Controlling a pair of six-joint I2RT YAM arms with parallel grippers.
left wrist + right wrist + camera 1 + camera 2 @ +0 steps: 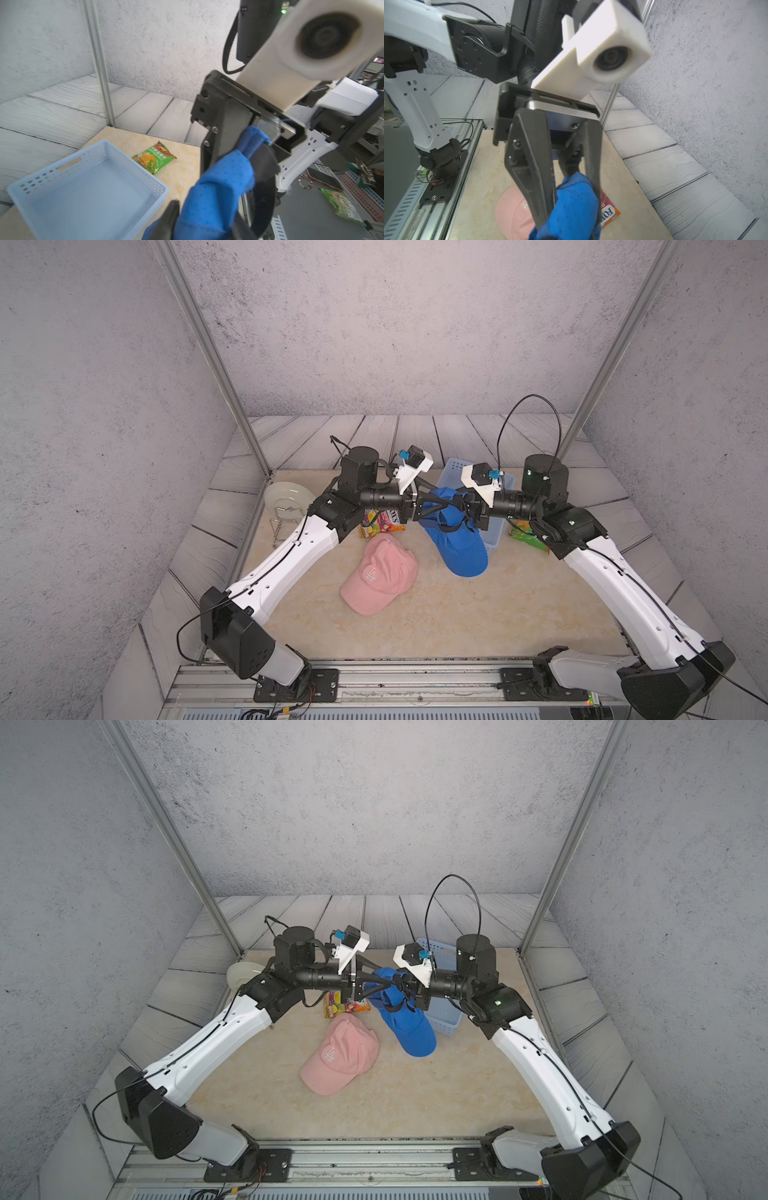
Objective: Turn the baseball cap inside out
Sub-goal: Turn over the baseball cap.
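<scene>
- Blue baseball cap (218,187) hung lifted between left gripper (573,205) and right gripper (252,141).
- Right gripper pinched its fabric; left still closing on it.
- Lifting done; turning the crown inside out apparently left.

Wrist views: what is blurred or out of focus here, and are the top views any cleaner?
Left wrist view: the right arm's camera housing, close to the lens, is blurred, the blue cap soft, the basket and green snack packet sharp. Right wrist view: the left arm's camera housing is sharper. Both top views: even light, faint shadows, pink cap crisp.
</scene>
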